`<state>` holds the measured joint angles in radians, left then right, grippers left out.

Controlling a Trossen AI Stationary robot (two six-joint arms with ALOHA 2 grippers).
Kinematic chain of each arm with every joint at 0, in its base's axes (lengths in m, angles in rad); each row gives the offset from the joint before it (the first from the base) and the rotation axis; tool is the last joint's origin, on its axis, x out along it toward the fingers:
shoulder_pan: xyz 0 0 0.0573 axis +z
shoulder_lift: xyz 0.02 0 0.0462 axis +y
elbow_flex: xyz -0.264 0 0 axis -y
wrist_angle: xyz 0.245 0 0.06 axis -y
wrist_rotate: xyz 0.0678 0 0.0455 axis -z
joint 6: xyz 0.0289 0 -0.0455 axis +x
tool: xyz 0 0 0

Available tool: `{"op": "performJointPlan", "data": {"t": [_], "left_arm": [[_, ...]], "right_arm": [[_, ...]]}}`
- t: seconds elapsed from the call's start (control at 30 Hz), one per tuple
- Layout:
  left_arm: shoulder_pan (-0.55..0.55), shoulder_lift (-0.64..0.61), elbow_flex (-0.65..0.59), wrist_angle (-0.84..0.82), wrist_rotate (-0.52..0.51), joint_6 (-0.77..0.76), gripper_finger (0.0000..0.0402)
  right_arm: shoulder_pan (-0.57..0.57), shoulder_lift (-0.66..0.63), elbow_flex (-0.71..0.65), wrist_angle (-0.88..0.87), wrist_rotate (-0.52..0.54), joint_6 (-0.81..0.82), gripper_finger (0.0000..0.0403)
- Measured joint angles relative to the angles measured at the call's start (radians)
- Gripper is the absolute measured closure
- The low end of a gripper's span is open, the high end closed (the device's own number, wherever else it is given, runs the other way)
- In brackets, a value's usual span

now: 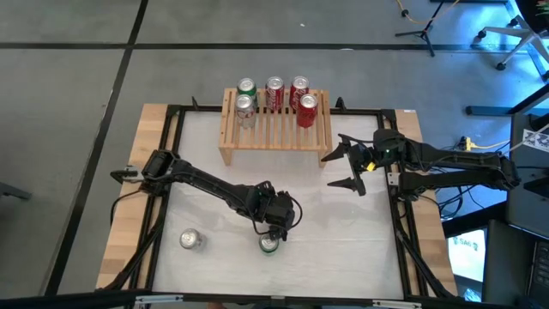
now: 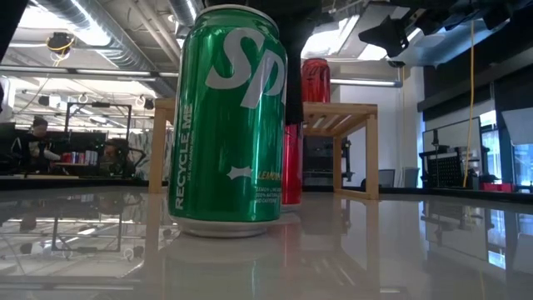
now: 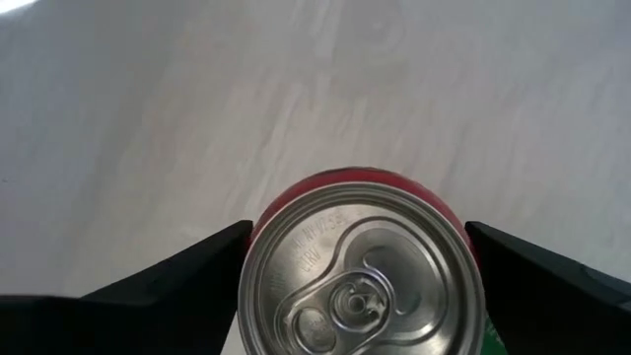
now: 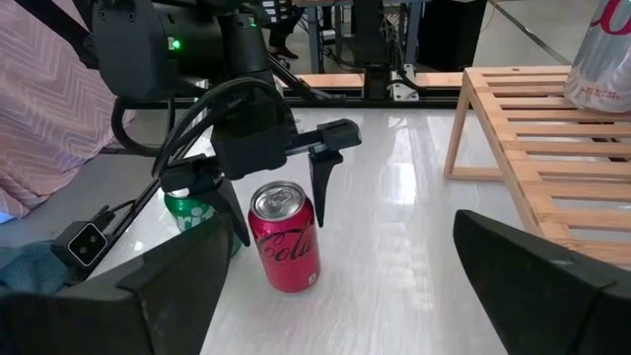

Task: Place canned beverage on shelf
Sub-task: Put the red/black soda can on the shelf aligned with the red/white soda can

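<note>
A red cola can [image 4: 286,247] stands upright on the white table; its silver top shows at the bottom middle of the left wrist view [image 3: 360,276]. My left gripper [image 4: 281,197] hangs over it, pointing down and open, with one finger on each side of the can's top and no gap showing at either. In the high view the gripper [image 1: 273,225] hides this can. A green can [image 2: 229,125] stands right beside it. The wooden shelf [image 1: 274,129] at the far side carries several cans. My right gripper [image 1: 328,171] is open and empty by the shelf's right leg.
A silver can [image 1: 190,239] stands near the table's front left. On the shelf stand a green can [image 1: 246,86], a silver can [image 1: 245,107] and three red cans, one at the right front [image 1: 306,109]. Bare slats lie between the front cans.
</note>
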<state>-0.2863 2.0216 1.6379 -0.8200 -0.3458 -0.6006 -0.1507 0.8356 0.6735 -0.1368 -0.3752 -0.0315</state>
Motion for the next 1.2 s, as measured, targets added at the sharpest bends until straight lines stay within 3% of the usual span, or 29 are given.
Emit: {"op": "performJointPlan", "data": {"t": [0.33,1.2], "left_arm": [[0.0,0.0,0.0,0.0,-0.003,0.001,0.0106],[0.008,-0.004,0.016,-0.025,0.006,0.011,0.011]], "right_arm": [[0.0,0.0,0.0,0.0,0.0,0.0,0.0024],[0.0,0.0,0.0,0.0,0.0,0.0,0.0024]]}}
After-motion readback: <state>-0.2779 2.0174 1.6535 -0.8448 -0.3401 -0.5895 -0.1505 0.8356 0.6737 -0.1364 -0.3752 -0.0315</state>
